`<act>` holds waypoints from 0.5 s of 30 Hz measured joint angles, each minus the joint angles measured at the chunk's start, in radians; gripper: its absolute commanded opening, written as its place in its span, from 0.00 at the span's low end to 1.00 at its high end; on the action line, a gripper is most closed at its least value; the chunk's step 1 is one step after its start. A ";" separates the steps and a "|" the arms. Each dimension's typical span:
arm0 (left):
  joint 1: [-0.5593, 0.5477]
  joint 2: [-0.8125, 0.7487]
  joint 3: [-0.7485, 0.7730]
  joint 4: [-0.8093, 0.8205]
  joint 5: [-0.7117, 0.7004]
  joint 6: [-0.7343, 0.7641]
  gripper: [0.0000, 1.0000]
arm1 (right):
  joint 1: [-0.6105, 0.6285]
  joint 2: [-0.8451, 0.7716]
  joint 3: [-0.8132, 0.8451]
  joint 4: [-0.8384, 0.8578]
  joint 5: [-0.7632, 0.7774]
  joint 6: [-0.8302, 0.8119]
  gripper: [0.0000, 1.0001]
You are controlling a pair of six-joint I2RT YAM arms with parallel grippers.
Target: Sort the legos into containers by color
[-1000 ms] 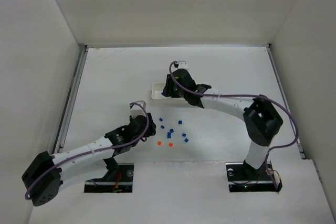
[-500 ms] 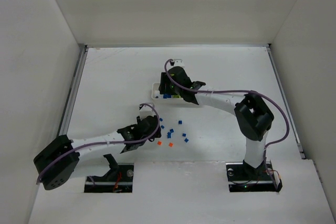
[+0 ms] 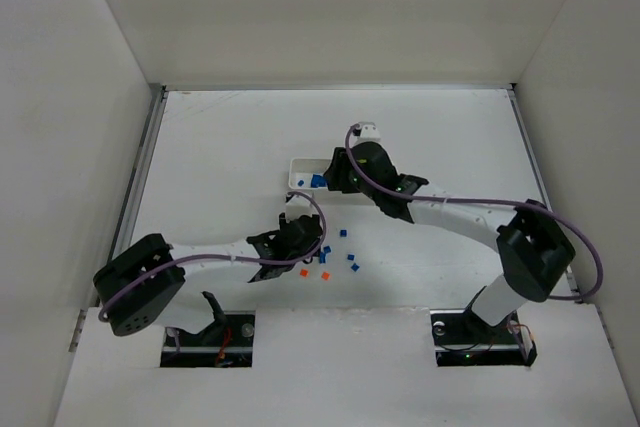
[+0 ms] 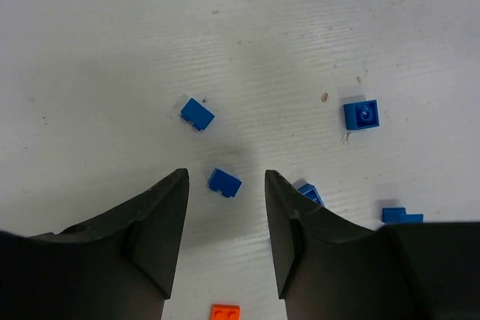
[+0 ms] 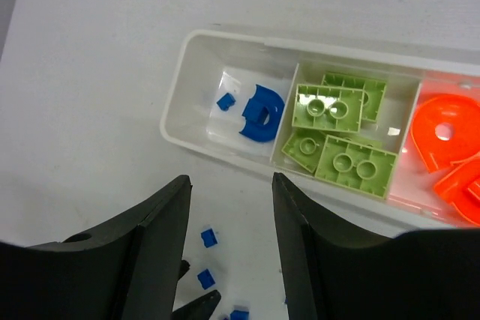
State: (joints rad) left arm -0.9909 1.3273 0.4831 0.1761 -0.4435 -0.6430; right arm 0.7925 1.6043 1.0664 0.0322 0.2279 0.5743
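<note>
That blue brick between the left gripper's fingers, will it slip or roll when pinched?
The blue brick looks blocky and flat-sided, so it probably won't roll. It lies skewed to the left gripper, so it may twist when squeezed.

The left arm (image 3: 205, 252) and right arm (image 3: 455, 211) are built of white tubular links joined by bulky black joint housings (image 3: 140, 287), the largest set nearest each black base (image 3: 500, 343). A purple cable (image 3: 470, 201) is run along each arm. The left hand (image 4: 225, 177) and right hand (image 5: 230, 181) are each fitted with two matte black, tapered fingers (image 4: 161, 222).
</note>
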 measured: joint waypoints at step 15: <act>-0.043 0.092 0.042 -0.003 -0.040 0.013 0.15 | -0.008 -0.192 -0.304 0.084 0.004 0.065 0.54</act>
State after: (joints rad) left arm -1.0340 1.4189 0.5255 0.1726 -0.4835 -0.6300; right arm 0.7845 1.4128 0.7620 0.1162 0.2321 0.6392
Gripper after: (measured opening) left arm 0.196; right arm 0.536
